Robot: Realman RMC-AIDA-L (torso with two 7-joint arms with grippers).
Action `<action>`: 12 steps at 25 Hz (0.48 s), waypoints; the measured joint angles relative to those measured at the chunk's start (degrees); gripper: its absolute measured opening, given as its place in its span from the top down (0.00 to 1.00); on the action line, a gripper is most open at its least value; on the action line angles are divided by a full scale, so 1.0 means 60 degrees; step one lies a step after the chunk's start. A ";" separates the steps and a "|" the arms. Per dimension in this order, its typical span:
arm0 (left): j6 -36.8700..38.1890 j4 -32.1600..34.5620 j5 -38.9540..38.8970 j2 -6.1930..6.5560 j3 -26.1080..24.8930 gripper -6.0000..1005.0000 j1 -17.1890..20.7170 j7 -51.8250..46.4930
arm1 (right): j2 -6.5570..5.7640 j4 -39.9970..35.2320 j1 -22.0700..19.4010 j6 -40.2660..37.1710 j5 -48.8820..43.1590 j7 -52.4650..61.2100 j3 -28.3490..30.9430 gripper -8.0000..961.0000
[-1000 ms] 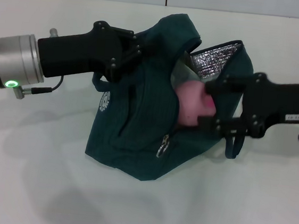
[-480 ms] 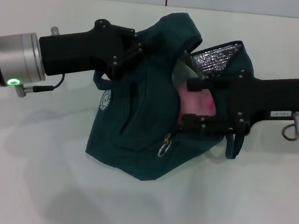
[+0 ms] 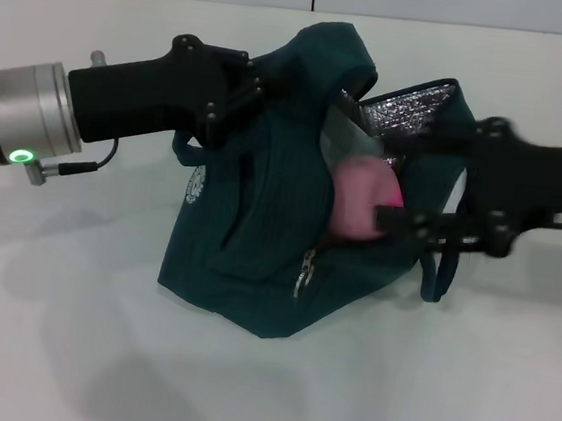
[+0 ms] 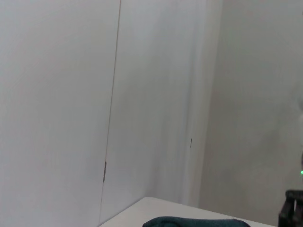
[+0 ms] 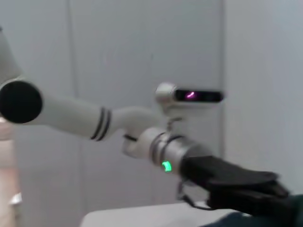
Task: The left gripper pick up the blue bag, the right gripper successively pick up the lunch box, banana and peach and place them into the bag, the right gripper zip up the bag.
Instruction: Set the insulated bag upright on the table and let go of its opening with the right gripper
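Peach already in the held-open blue bag

Near the table's (image 3: 38,326) middle, the left claw (image 3: 242,84) is clamped on the upper fabric of the blue bag (image 3: 258,238), holding its foil-lined mouth open toward the right edge. The right claw (image 3: 397,178) draws back toward the right side, its fingers (image 3: 400,221) spread apart either side of the pink peach (image 3: 360,201), which sits just inside the bag's opening.

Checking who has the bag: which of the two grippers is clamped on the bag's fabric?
The left gripper: it grips the bag at its upper edge. The right gripper sits open at the bag's mouth, around the peach.
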 joint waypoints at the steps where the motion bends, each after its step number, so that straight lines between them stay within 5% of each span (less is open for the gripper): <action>1: 0.0000 0.0000 -0.0001 0.0000 0.0001 0.96 0.0003 0.0001 | -0.0005 -0.0175 -0.0215 -0.0033 0.0034 -0.0025 0.0161 0.26; 8: -0.0020 -0.0012 0.0003 0.0003 0.0000 0.96 0.0011 0.0002 | -0.0529 -0.0579 -0.1220 -0.0486 -0.0815 0.0916 0.0610 0.27; 12: -0.0066 -0.0014 0.0028 0.0002 0.0016 0.96 0.0010 0.0002 | -0.0481 -0.0525 -0.1460 -0.0439 -0.1628 0.1264 0.0930 0.27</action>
